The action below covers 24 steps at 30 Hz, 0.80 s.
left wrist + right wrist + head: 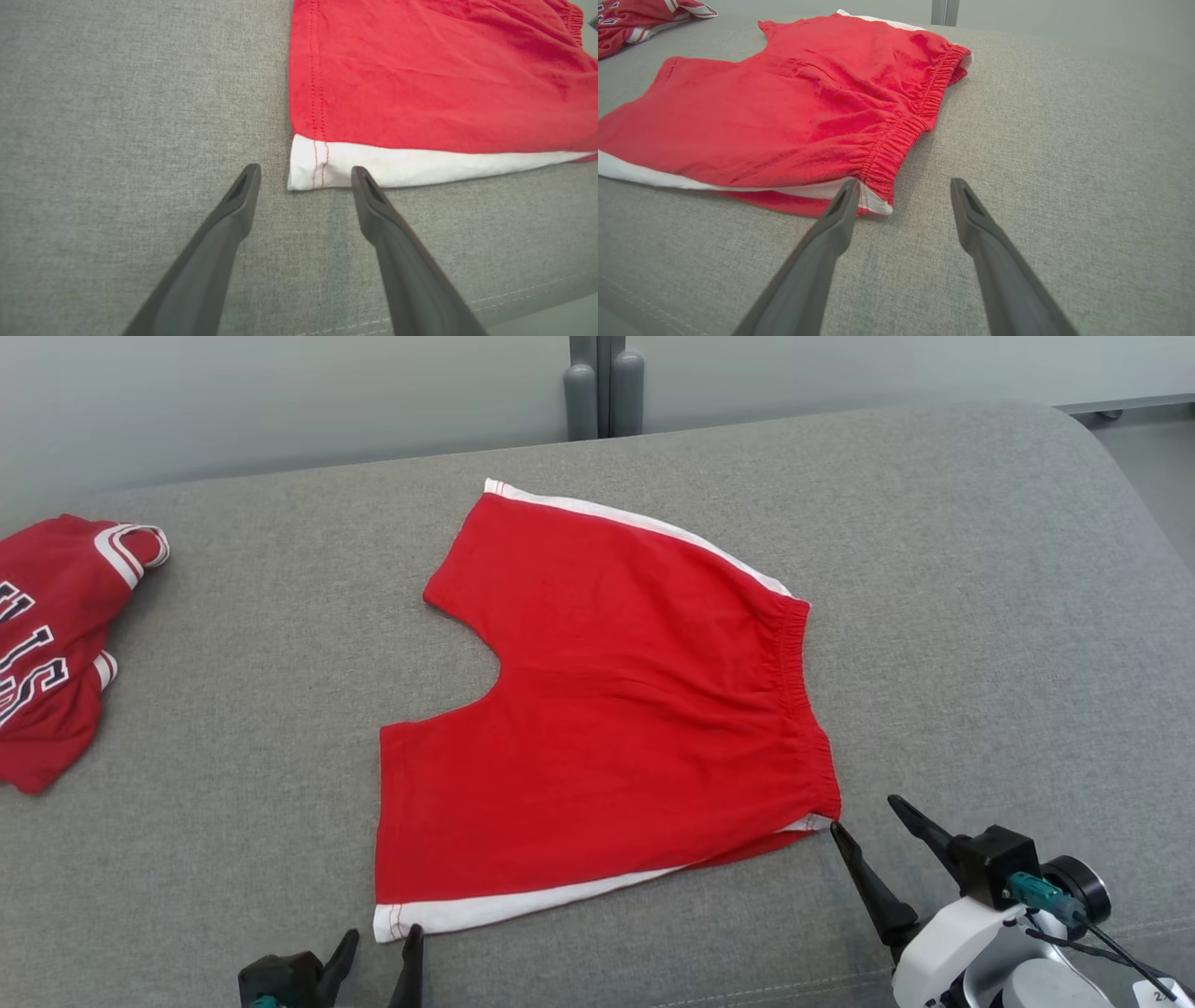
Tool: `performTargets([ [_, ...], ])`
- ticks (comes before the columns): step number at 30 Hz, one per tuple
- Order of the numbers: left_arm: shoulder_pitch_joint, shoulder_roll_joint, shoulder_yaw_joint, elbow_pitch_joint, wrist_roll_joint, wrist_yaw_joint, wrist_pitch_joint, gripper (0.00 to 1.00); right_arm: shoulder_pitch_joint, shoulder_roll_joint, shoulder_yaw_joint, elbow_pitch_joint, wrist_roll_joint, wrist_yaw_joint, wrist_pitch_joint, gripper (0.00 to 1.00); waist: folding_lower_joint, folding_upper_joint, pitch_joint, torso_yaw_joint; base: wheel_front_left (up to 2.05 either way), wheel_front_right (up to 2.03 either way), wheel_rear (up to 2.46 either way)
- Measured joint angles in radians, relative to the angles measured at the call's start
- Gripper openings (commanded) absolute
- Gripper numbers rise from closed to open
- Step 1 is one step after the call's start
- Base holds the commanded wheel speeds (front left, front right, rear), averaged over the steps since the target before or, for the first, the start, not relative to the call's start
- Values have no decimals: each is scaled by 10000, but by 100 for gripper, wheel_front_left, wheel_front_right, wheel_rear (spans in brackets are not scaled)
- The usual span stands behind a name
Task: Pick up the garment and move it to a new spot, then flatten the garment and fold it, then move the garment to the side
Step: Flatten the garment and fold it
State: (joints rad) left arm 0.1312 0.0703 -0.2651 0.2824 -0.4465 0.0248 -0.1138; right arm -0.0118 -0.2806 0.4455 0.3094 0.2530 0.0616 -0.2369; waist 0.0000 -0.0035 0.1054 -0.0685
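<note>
The garment is a pair of red shorts with white side stripes, spread flat on the grey cushion, waistband to the right. My left gripper stands open at the near leg's white hem corner, its fingers on either side of that corner. My right gripper is open too, beside the near end of the elastic waistband; its left fingertip overlaps the white corner there. Neither holds anything.
A crumpled red jersey with white lettering lies at the cushion's far left. The cushion's near seam runs just below the grippers. A grey post stands behind the cushion.
</note>
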Motion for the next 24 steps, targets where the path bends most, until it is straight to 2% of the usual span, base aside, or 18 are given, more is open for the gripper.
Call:
performTargets([
  [9, -406, -2, -100, 347, -8, -188, 4, 100, -33, 15, 90, 531, 2, 117, -2, 100, 0, 0, 153, -25, 0, 0, 0],
  [10, -462, -6, -182, 378, -8, -263, 2, 91, -66, 15, 98, 600, 4, 169, -2, 100, 0, 0, 170, -17, 0, 0, 0],
  [11, -502, -8, -222, 382, -8, -305, 2, 65, -91, 17, 104, 637, 4, 176, -4, 100, 0, 0, 178, -12, 0, 0, 0],
  [12, -530, -8, -245, 382, -8, -339, 2, 49, -122, 17, 117, 677, 4, 178, -4, 100, 0, 0, 185, -6, 0, 0, 0],
  [13, -545, -10, -265, 382, -8, -347, 2, 35, -172, 15, 142, 727, 4, 198, -4, 100, 0, 0, 193, 1, 0, 0, 0],
  [14, -550, -12, -278, 382, -8, -372, 2, 26, -221, 12, 169, 769, 4, 224, -4, 100, 0, 0, 201, 9, 0, 0, 0],
  [15, -552, -12, -288, 380, -8, -430, 0, 0, -261, 8, 205, 800, 2, 263, -4, 100, 0, 0, 209, 17, 0, 0, 0],
  [24, -810, -38, -539, 334, -4, -602, -27, 0, -699, -125, 589, 1154, -207, 433, -6, 100, 0, 0, 315, 215, 0, 0, 0],
])
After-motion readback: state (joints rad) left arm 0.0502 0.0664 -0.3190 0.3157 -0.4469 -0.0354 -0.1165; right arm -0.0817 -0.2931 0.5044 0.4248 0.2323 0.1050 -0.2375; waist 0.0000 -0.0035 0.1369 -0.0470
